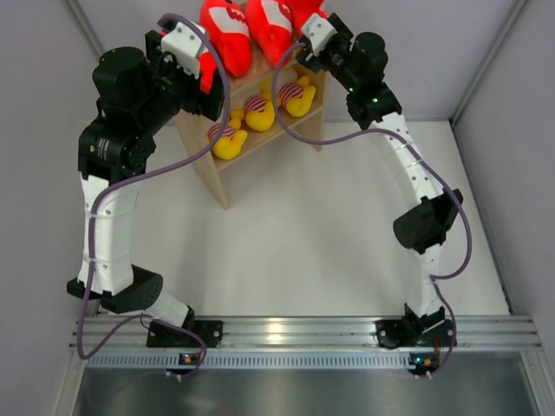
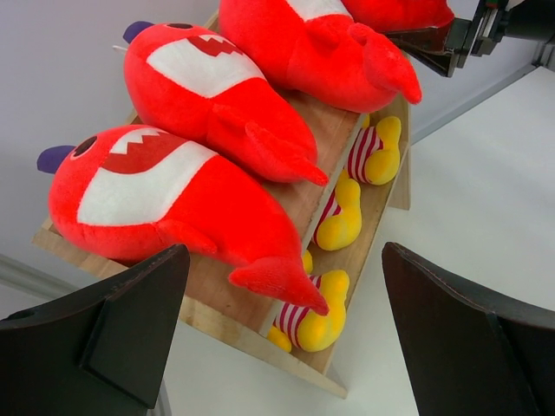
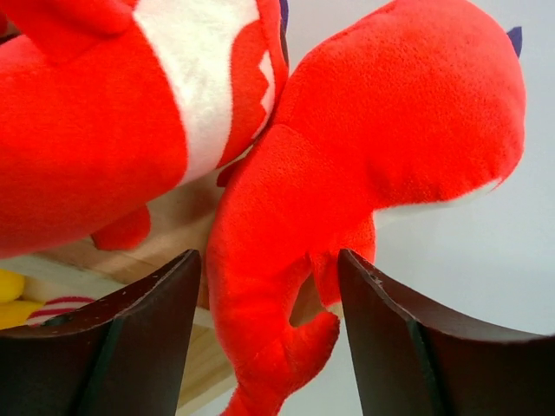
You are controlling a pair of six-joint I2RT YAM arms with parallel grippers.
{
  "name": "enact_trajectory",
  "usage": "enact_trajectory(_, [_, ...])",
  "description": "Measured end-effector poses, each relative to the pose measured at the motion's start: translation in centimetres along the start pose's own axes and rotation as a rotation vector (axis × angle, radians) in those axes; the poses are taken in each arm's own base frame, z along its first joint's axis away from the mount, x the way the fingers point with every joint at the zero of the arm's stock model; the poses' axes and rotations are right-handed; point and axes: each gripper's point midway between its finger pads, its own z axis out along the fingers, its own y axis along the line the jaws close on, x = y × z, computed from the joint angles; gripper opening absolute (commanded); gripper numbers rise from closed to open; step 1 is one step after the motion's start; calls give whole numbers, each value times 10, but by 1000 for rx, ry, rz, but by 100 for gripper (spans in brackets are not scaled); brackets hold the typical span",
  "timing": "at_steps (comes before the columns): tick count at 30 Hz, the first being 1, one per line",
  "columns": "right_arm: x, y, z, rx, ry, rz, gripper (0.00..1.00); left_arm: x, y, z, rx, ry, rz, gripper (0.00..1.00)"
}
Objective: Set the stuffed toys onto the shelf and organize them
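Observation:
Several red shark plushes [image 2: 165,208] lie side by side on the top board of the small wooden shelf [image 2: 225,303]. Three yellow plushes in striped shirts [image 2: 316,316] sit on the lower tier. My right gripper [image 3: 269,338] is open at the shelf's right end. The tail of the rightmost shark [image 3: 390,121] hangs between its fingers, with a gap on each side. My left gripper [image 2: 286,338] is wide open with nothing in it, hovering off the shelf's left end near the nearest shark. From above, the left gripper [image 1: 206,82] and right gripper [image 1: 299,54] flank the shelf [image 1: 208,173].
The shelf stands at the back of the white table, close to the grey back wall. Grey side walls enclose the table on the left and right. Purple cables loop from both arms near the shelf. A metal rail runs along the near edge.

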Motion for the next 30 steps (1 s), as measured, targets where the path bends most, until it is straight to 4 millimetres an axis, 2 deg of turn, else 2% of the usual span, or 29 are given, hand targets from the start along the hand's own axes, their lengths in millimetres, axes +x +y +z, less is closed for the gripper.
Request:
enact_trajectory(4, [-7,-7,-7,28,-5,35,78,4,-3,1,16,8,-1,99])
enact_trajectory(9, [-30,-24,-18,65,-46,67,88,5,-6,2,32,12,-2,99])
enact_trajectory(17, [-53,-33,-34,68,-86,141,92,9,-8,-2,36,26,4,99])
enact_trajectory(21, [-62,-32,-50,47,-98,240,92,15,6,-9,-40,55,23,95])
enact_trajectory(24, [-66,-38,-72,33,-112,362,91,23,23,-19,-139,94,47,88])
enact_trajectory(25, [-66,-43,-82,34,-118,408,87,25,29,-23,-176,109,55,87])
enact_trajectory(28, [-54,-65,-110,84,-115,508,81,38,53,-35,-316,166,85,86])
enact_trajectory(30, [-39,-68,-128,120,-96,550,81,44,68,-41,-393,195,98,88])
